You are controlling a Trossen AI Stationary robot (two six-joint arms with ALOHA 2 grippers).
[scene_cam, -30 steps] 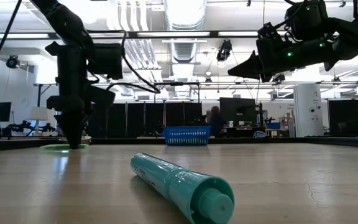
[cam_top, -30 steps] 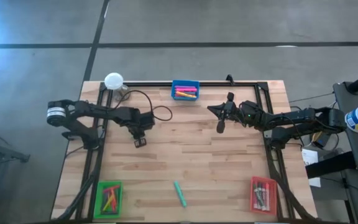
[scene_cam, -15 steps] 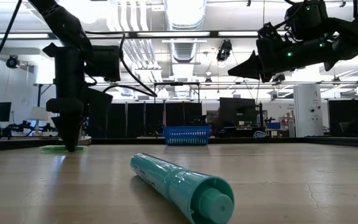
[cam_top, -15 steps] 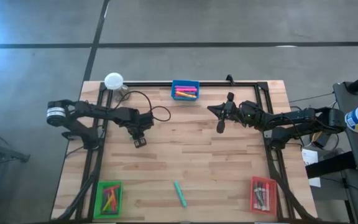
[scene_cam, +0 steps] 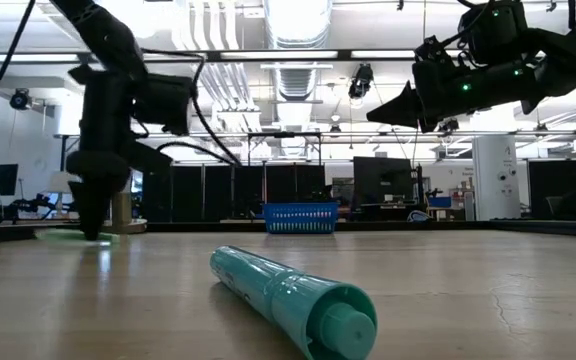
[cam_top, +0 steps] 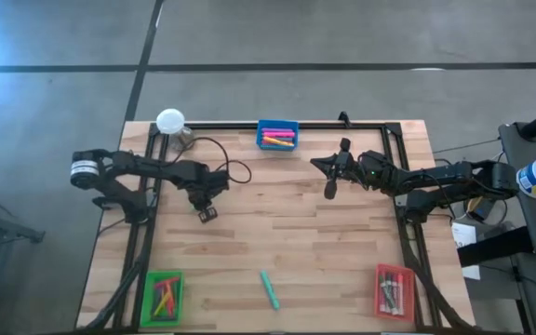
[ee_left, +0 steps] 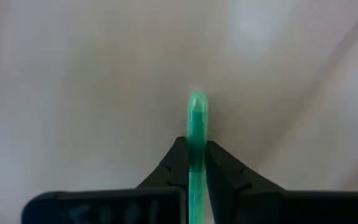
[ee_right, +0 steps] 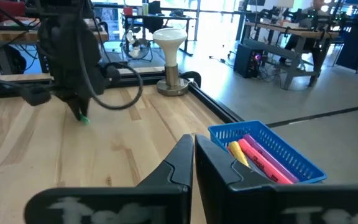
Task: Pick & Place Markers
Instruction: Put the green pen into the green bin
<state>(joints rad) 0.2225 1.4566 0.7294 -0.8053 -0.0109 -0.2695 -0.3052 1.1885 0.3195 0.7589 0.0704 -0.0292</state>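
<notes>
My left gripper [cam_top: 207, 213] points straight down at the table's left middle, shut on a green marker [ee_left: 196, 118]. The marker also shows as a green streak [scene_cam: 68, 236] at table level under the fingertips. A teal marker [cam_top: 268, 289] lies flat on the wood near the front edge, close to the low camera [scene_cam: 290, 299]. My right gripper [cam_top: 329, 193] hangs level above the table's right middle, shut and holding nothing [ee_right: 193, 142]. Pink, yellow and orange markers lie in a blue tray [cam_top: 277, 136]. My left gripper pinches the green marker between its two fingertips, one on each long side [ee_left: 195, 149]. The fingers come from above, pointing down. One end of the marker [ee_left: 196, 99] sticks out past the fingertips. It sits at table level; I cannot tell whether it is lifted clear.
A green tray [cam_top: 163, 295] with markers stands at the front left and a red tray [cam_top: 394, 290] with markers at the front right. A white-topped stand [cam_top: 170, 121] is at the back left. A black frame [cam_top: 380, 126] runs along the far and side edges.
My left gripper has rolled at the wrist and tipped a little. Its fingertips have swung slightly toward the table's left edge, taking the green marker with them. My right gripper has kept still.
</notes>
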